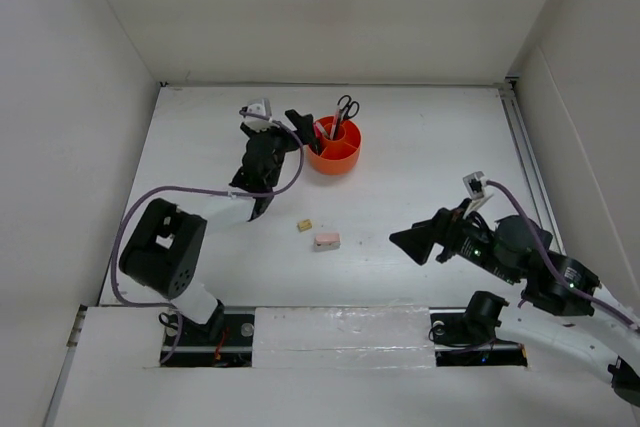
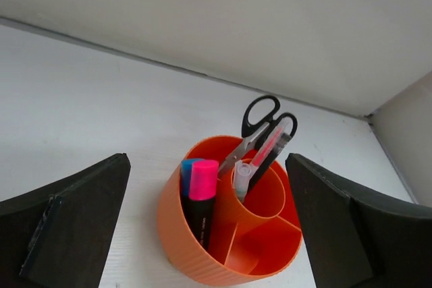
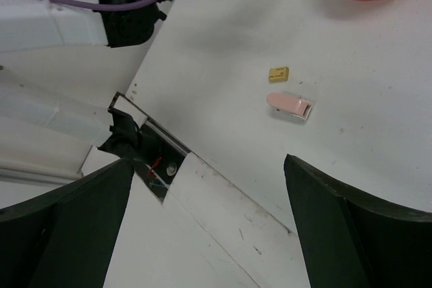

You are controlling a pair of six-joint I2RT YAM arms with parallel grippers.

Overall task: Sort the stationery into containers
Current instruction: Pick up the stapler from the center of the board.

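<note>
Orange organiser at table's far side, holding scissors + highlighters. L gripper beside it, jaws wide, empty. R gripper wide, empty. Suggest R descends square over pink mini stapler, w/o nudging tan eraser nearby.

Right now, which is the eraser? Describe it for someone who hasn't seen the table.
Start at the orange organiser at the back of the white table. Come toward the near edge to two loose pieces. It is the tan eraser, left of and smaller than the pink mini stapler.
</note>
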